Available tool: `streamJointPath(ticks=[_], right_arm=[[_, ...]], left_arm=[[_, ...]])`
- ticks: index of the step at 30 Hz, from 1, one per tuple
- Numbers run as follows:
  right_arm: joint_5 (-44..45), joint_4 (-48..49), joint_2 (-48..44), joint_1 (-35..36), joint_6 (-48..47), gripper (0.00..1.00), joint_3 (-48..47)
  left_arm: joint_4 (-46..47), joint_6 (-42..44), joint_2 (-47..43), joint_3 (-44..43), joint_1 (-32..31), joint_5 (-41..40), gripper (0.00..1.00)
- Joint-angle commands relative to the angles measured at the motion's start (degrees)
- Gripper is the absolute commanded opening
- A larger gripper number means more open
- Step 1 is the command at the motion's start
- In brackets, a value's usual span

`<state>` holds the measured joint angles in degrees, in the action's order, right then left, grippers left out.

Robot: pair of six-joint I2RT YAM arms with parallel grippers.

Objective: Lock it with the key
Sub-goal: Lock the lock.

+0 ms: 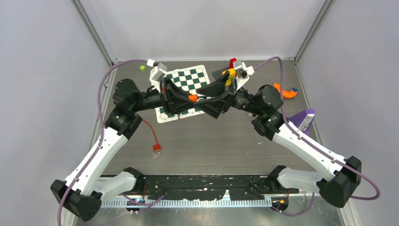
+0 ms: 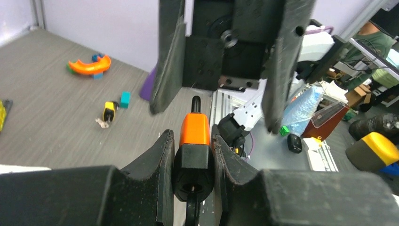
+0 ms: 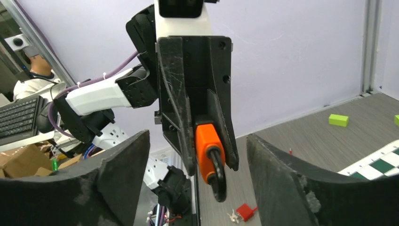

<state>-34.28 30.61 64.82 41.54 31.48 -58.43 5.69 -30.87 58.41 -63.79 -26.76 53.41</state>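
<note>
My left gripper [image 1: 187,100] is shut on an orange and black padlock [image 2: 193,135] and holds it in the air above the checkerboard mat [image 1: 190,79]. The lock's black shackle [image 3: 217,175] points at my right gripper [image 1: 203,100]. That gripper is open, its fingers [image 2: 282,61] apart on either side of the shackle end, not touching it. The keyhole end of the lock faces the left wrist camera. A small bunch of keys on a red tag [image 1: 156,148] lies on the table, also in the right wrist view [image 3: 244,211].
A red cord [image 1: 149,129] runs from the tag towards the left arm. An orange curved piece [image 1: 284,91], a purple object [image 1: 303,118], a green block [image 1: 142,68] and a stack of bricks [image 1: 230,71] lie around. A small yellow lock with keys [image 2: 108,112] lies by a teal block [image 2: 124,99].
</note>
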Motion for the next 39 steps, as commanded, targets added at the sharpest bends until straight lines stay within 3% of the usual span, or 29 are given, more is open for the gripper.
streamJointPath(ticks=[1, 9, 14, 20, 25, 28, 33, 34, 36, 39], right_arm=[[-0.81, 2.91, -3.62, -3.60, 6.11, 0.85, 1.20], [0.84, 10.78, -4.28, -4.54, 14.04, 0.89, 4.62], [6.78, 20.03, -3.17, -4.47, 19.80, 0.89, 8.58], [12.77, 21.94, -0.78, -3.32, 22.89, 0.90, 7.75], [16.44, 21.99, 1.70, -1.23, 25.97, 0.77, 5.17], [19.09, 21.50, 0.74, -0.05, 24.89, 0.75, 4.97], [19.19, 14.48, 0.56, 0.81, 22.72, 0.67, 1.97], [18.87, 13.53, 0.97, 0.82, 22.91, 0.59, 1.10], [17.77, 13.06, 1.41, 0.87, 23.61, 0.52, 0.38], [17.53, 12.02, 1.64, 1.12, 24.05, 0.50, -0.15]], left_arm=[[2.85, -1.89, -0.76, 1.51, 0.26, -4.30, 0.00], [8.69, -8.29, -0.97, 2.55, 0.31, -5.24, 0.00], [24.30, -20.59, -1.34, 7.34, 0.31, -8.51, 0.00], [36.55, -30.77, -0.07, 10.05, -1.01, -12.81, 0.00], [36.93, -30.52, -0.36, 10.41, -1.77, -18.01, 0.00], [34.38, -28.49, -1.39, 10.97, -1.80, -20.99, 0.00], [33.77, -27.81, -0.15, 9.80, -1.88, -19.42, 0.00], [33.69, -27.57, -0.14, 9.98, -1.84, -19.52, 0.00], [33.55, -27.17, 0.02, 10.05, -1.88, -19.57, 0.00], [33.52, -27.02, 0.23, 9.96, -1.89, -19.87, 0.00]])
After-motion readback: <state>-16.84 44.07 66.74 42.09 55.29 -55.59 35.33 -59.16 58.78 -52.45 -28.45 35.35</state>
